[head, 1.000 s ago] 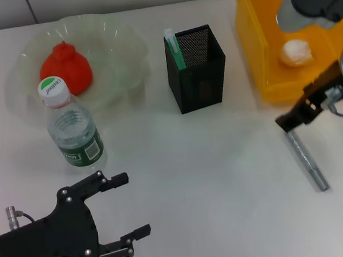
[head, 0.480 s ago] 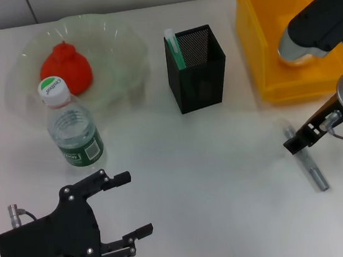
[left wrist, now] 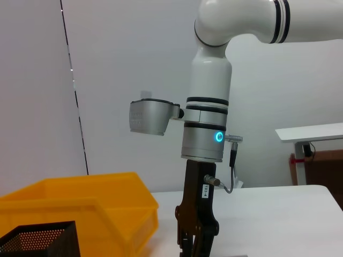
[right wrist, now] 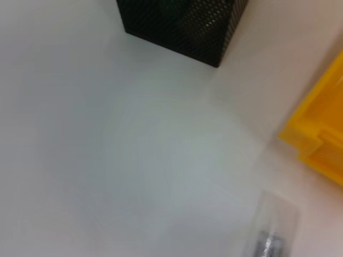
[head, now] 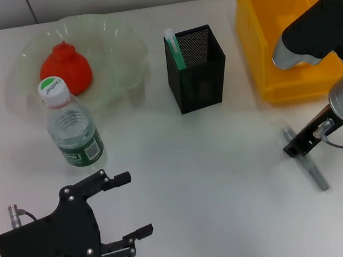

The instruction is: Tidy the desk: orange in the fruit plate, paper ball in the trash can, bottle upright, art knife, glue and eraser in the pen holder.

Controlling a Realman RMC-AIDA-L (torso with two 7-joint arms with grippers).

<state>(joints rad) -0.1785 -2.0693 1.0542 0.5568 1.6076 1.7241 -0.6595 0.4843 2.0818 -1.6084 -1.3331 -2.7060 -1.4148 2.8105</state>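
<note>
Head view, desk [head: 215, 179] seen from above; clock directions refer to this view. Orange [head: 66, 69] sits inside fruit plate [head: 120, 44] at approx. 10 o'clock. Bottle [head: 73, 131] stands upright just in front of the plate, cap up, at approx. 9 o'clock. Pen holder [head: 197, 69] stands near 12 o'clock, betw. plate and trash can [head: 273, 34]; a green-and-white stick-like item [head: 174, 50] leans in its corner nearest the plate. Trash can occupies approx. 2 o'clock; part of its interior is hidden by the right arm, and the paper ball cannot be seen.

Left gripper [head: 128, 206] hovers at approx. 7 o'clock, well apart from the bottle, fingers spread wide, nothing betw. them. Right gripper [head: 297, 146] is at approx. 4 o'clock, down at the desk, at the far end of a grey metal rod-shaped tool [head: 313, 172] lying flat, prob. the art knife. Whether the claw is spread, closed, or touching the tool: cannot tell.

Left wrist view: right arm [left wrist: 208, 123] stands vertical, w/ a lit cyan ring, its gripper [left wrist: 196, 243] pointing down at the desk; trash can [left wrist: 91, 206] and pen holder [left wrist: 37, 241] beside it. Right wrist view: pen holder [right wrist: 182, 24], trash can corner [right wrist: 321, 139], and grey tool [right wrist: 268, 243] at the frame edge.
</note>
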